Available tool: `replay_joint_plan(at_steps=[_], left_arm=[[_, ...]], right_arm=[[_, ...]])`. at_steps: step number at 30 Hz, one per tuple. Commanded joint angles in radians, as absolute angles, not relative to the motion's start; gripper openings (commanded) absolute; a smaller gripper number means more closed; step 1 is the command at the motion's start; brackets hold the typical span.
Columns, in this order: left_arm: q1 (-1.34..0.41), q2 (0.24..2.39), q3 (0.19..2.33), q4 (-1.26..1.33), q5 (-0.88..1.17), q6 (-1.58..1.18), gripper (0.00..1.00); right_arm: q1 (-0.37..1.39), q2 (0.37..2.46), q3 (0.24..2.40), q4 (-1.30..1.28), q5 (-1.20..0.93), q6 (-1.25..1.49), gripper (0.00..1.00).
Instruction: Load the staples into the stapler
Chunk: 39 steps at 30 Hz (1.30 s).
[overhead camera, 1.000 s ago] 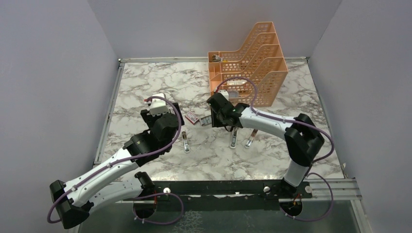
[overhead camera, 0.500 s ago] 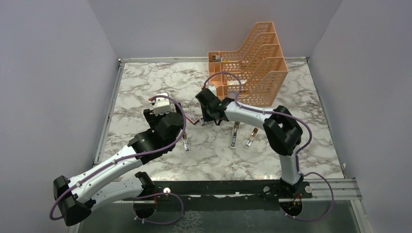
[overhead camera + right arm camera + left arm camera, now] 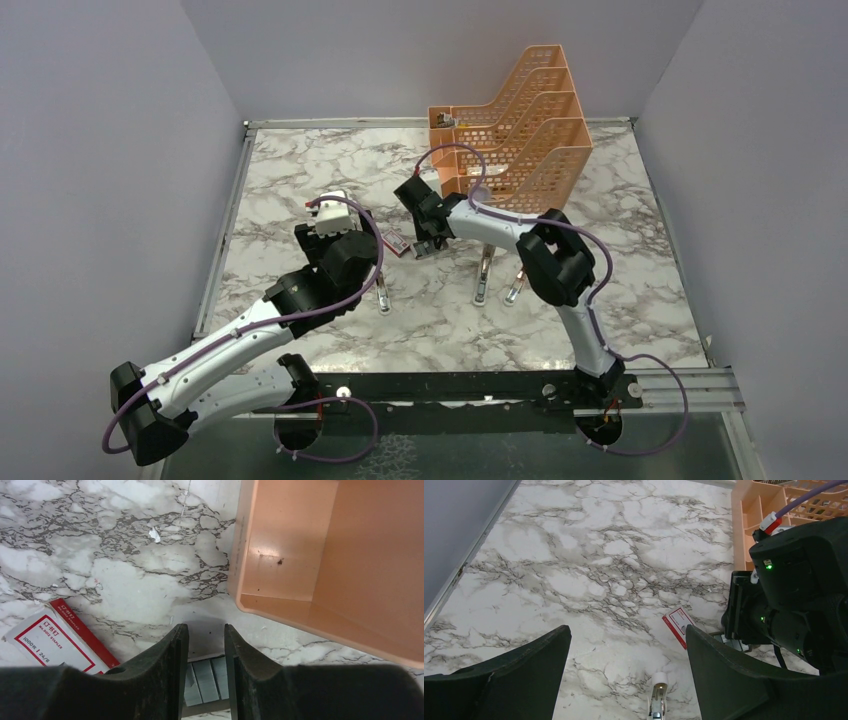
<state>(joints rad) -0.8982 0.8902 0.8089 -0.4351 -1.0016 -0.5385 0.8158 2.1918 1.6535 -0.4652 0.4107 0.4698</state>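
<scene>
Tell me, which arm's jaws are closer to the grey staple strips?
Right. The right jaws hang just above the staples, narrowly apart. The left jaws, wide open, sit farther off, beyond the red box.

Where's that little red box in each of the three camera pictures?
Top view: red box near the centre, below-left of the orange rack.
Left wrist: lower right of centre.
Right wrist: bottom-left corner.
Shared landmark: the orange rack, at right in both wrist views.
</scene>
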Motion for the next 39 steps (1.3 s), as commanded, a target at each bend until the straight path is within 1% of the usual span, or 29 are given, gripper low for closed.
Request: replay_joint_plan(at_steps=[1, 5, 11, 14, 20, 22, 27, 30, 33, 37, 39], left_arm=[[-0.895, 0.879, 0.807, -0.416, -1.030, -0.534, 0.86], [-0.895, 0.874, 0.805, -0.416, -1.030, -0.534, 0.86], [-0.896, 0.878, 0.805, -0.416, -1.028, -0.537, 0.86], [-0.895, 0.879, 0.806, -0.415, -1.025, -0.540, 0.86], [-0.894, 0.874, 0.805, -0.416, -1.021, -0.541, 0.86], [-0.895, 0.871, 0.803, -0.416, -1.021, -0.543, 0.86], [-0.894, 0.869, 0.803, -0.415, -1.016, -0.546, 0.86], [-0.894, 0.867, 0.802, -0.414, -1.020, -0.550, 0.86], [-0.895, 0.869, 0.798, -0.407, -1.021, -0.552, 0.86], [-0.894, 0.879, 0.797, -0.403, -1.020, -0.550, 0.86], [-0.895, 0.881, 0.797, -0.403, -1.024, -0.546, 0.86]], right_arm=[[0.814, 2.225, 1.692, -0.574, 0.487, 0.498, 0.37], [0.813, 2.191, 1.641, -0.608, 0.511, 0.527, 0.36], [0.813, 2.104, 1.537, -0.623, 0.449, 0.540, 0.33], [0.814, 2.062, 1.487, -0.605, 0.365, 0.521, 0.33], [0.813, 2.000, 1.406, -0.525, 0.124, 0.447, 0.33], [0.813, 1.984, 1.391, -0.513, 0.126, 0.447, 0.33], [0.813, 1.947, 1.402, -0.520, 0.223, 0.458, 0.33], [0.813, 1.917, 1.401, -0.489, 0.210, 0.437, 0.33], [0.818, 1.894, 1.393, -0.450, 0.169, 0.405, 0.27], [0.829, 1.900, 1.388, -0.419, 0.119, 0.378, 0.10], [0.831, 1.913, 1.392, -0.412, 0.103, 0.372, 0.08]])
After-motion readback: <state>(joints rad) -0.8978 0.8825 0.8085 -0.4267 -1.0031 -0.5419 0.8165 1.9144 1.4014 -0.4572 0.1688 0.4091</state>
